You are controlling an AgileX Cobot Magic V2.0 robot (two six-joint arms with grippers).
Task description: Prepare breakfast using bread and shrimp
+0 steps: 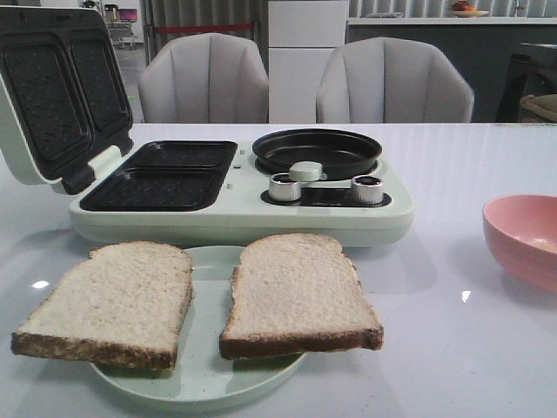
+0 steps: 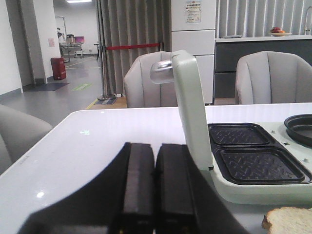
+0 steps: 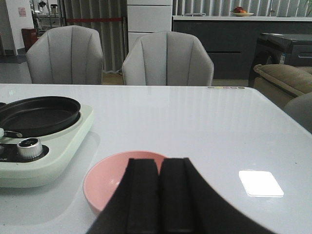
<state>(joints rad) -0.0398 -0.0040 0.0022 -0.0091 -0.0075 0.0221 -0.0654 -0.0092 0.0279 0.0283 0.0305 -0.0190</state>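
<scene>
Currently bread (image 1: pixel 200 300) on plate (image 1: pixel 209 383) at white table (image 1: pixel 452 357) front edge, apart from closed left gripper (image 2: pixel 155 195); right gripper (image 3: pixel 159 195) closed above pink bowl (image 3: pixel 105 183).

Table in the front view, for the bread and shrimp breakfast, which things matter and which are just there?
For the job:
- two bread slices on the pale plate
- breakfast maker, lid open, round pan
- pink bowl, probably, contents unclear

Just there:
- two grey chairs
- fridge
</scene>
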